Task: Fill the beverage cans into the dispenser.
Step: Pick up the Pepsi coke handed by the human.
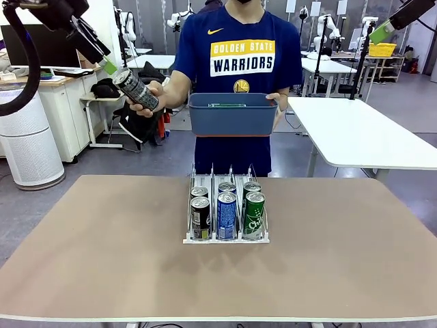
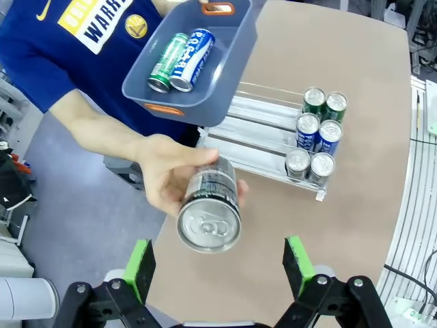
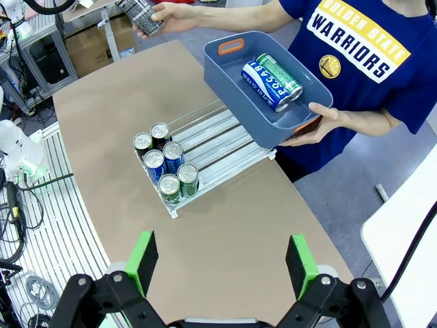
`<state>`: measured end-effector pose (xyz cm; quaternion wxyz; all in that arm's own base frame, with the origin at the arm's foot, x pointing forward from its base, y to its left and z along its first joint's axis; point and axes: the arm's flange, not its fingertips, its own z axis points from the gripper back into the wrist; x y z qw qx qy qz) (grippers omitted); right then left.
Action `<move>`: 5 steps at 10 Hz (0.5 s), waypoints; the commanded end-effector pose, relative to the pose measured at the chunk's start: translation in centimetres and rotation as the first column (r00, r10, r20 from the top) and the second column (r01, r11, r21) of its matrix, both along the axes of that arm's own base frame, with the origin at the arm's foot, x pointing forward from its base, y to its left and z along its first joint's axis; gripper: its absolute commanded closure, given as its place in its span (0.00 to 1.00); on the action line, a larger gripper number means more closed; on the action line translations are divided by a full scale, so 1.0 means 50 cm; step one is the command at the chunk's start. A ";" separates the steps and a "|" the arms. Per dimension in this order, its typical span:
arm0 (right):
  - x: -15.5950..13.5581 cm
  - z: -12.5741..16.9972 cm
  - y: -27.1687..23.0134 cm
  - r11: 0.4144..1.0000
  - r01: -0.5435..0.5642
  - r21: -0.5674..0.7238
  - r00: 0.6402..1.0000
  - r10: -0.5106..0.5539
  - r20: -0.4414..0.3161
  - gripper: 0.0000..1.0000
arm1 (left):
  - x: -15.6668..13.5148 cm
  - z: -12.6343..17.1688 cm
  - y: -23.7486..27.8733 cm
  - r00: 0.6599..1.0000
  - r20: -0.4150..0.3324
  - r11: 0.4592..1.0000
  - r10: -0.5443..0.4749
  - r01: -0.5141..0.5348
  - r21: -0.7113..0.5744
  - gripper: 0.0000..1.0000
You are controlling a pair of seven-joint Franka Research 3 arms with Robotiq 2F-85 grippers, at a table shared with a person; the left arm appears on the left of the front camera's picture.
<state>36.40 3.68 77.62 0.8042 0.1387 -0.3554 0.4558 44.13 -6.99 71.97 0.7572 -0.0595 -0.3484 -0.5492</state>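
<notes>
Black can (image 2: 208, 208), offered in the person's hand (image 2: 160, 179) in the air past the far left corner of the bench (image 1: 102, 239), lies just ahead of the spread left fingers (image 2: 140, 268). Its silver top faces them and its long axis runs roughly along their reach, so this arm is far nearer. Right fingers (image 3: 145, 263), spread and empty, hang well apart, high off the right edge. Six cans (image 1: 227, 205) stand in the dispenser (image 2: 254, 130) mid-bench; two more cans (image 2: 181, 60) lie in the bin (image 1: 232, 117). The hand hides the can's far half, and the left fingers do not touch it.
</notes>
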 end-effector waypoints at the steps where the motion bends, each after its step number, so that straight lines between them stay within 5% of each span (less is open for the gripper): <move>1: -0.001 -0.001 0.000 1.000 0.001 0.000 1.000 -0.001 0.000 0.00 | 0.006 -0.026 0.008 0.997 0.069 0.999 -0.024 0.026 -0.032 0.00; 5: -0.001 -0.001 0.000 1.000 0.001 0.000 1.000 -0.001 0.000 0.00 | 0.004 -0.001 0.002 1.000 0.023 1.000 0.004 -0.004 -0.009 0.00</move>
